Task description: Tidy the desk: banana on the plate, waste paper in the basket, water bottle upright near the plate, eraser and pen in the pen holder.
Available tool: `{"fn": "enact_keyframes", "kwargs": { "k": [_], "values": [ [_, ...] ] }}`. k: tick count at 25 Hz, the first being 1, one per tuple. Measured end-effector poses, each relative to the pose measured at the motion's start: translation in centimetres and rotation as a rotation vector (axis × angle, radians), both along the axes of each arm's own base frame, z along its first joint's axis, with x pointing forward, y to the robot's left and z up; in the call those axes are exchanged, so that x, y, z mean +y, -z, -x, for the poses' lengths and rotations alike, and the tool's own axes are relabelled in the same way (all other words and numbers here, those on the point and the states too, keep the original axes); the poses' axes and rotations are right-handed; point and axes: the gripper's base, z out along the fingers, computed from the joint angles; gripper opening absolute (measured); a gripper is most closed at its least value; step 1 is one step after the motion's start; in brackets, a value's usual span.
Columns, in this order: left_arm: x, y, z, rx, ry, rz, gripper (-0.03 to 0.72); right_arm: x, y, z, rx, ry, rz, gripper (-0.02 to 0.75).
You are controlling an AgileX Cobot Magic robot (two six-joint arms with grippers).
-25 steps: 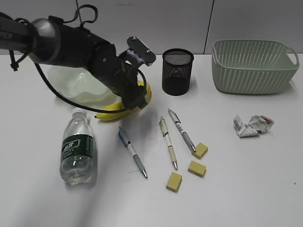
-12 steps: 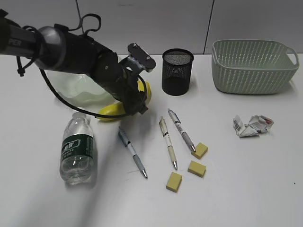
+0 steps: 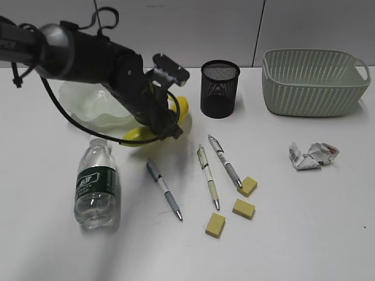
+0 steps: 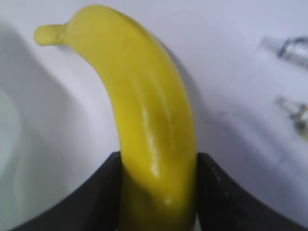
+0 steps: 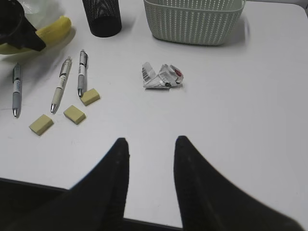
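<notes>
Banana point(image 4: 154, 130) clamped between both fingers of left gripper point(image 4: 156, 192), seen close only in left wrist view; in exterior view mostly hidden behind the arm, just beside plate point(image 3: 88, 108), whether lifted off table point(image 3: 293, 234) unclear. Right gripper point(image 5: 150, 154) with fingers apart, empty, above bare table. Waste paper point(image 5: 162, 76) lying near basket point(image 5: 192, 21).
</notes>
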Motion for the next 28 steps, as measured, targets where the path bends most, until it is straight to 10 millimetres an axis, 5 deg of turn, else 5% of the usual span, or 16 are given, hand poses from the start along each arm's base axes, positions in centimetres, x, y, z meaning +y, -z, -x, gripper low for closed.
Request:
{"fn": "enact_keyframes", "kwargs": {
  "k": [7,10,16,21,28],
  "values": [
    [0.3,-9.9,0.6,-0.196,-0.054,0.24,0.335,0.0,0.0,0.0,0.0,0.0,0.0,0.267],
    [2.2,-11.7,-0.7,-0.293,-0.082,0.261,0.335,0.0,0.0,0.0,0.0,0.0,0.0,0.267],
    [7.2,-7.4,-5.2,-0.326,-0.207,0.229,0.335,0.0,0.0,0.0,0.0,0.0,0.0,0.267],
    [7.4,-3.3,-6.0,-0.262,-0.218,0.191,0.335,0.0,0.0,0.0,0.0,0.0,0.0,0.267],
    [7.6,-2.3,-5.7,-0.195,-0.221,0.152,0.379,0.0,0.0,0.0,0.0,0.0,0.0,0.267]
  ]
}}
